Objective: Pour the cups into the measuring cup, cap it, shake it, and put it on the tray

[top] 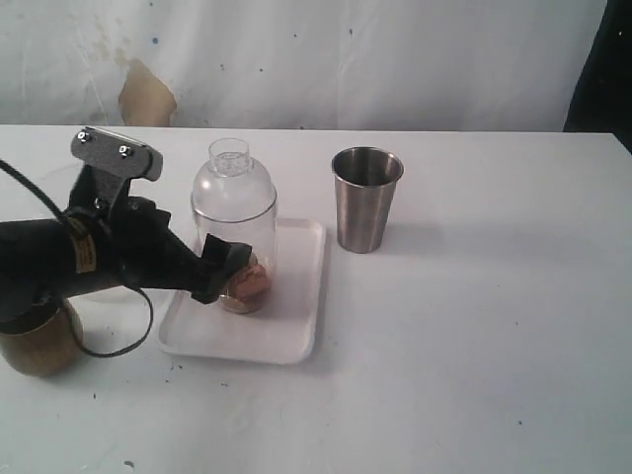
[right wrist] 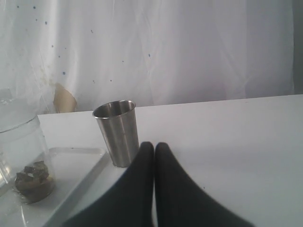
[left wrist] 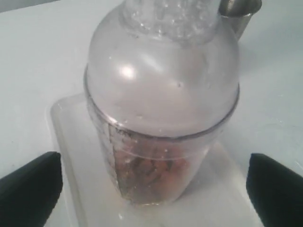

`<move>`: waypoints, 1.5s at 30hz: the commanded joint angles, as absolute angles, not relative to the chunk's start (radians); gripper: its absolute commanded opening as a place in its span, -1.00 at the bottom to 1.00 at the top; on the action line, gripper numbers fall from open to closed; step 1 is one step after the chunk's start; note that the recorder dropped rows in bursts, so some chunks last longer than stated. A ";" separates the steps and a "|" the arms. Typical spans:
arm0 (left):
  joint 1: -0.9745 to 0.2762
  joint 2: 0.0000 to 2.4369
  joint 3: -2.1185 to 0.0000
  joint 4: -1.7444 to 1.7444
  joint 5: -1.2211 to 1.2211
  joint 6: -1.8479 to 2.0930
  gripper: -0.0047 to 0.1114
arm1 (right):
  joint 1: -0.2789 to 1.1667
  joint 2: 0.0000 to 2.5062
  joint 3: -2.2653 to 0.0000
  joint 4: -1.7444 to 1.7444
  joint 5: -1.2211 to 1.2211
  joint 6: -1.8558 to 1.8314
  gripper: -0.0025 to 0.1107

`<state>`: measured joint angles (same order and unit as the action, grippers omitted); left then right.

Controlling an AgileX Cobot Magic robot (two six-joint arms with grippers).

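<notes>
Exterior: the capped measuring cup point(top: 234, 212) stands upright on the tray point(top: 296, 341), with my left hand point(top: 229, 272) low beside it. Left wrist: fingers point(left wrist: 29, 194) spread wide, cup between them, touching neither. I'd back straight out. Right wrist: right hand point(right wrist: 154, 153) pinched shut, steel tumbler point(right wrist: 118, 132) just ahead.

The capped measuring cup point(top: 234, 222), brown pieces seen at its bottom, is set upright on the white tray point(top: 294, 301). The steel tumbler point(top: 365, 197) is stood upright just beside the tray; the brown cup point(top: 38, 341) is partly hidden.
</notes>
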<state>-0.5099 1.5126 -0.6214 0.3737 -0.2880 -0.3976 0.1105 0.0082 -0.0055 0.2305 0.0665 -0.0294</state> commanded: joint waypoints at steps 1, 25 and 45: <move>-0.511 1.389 -0.554 0.383 -0.280 -0.530 0.89 | 0.113 0.009 0.000 0.230 0.051 -0.029 -0.96; -0.431 0.791 -0.537 0.388 0.572 -0.564 -0.92 | 0.113 0.009 0.000 0.228 0.066 -0.029 -0.96; -0.258 0.358 -0.352 0.360 0.473 -0.770 -0.92 | 0.113 0.009 0.000 0.228 0.067 -0.056 -0.96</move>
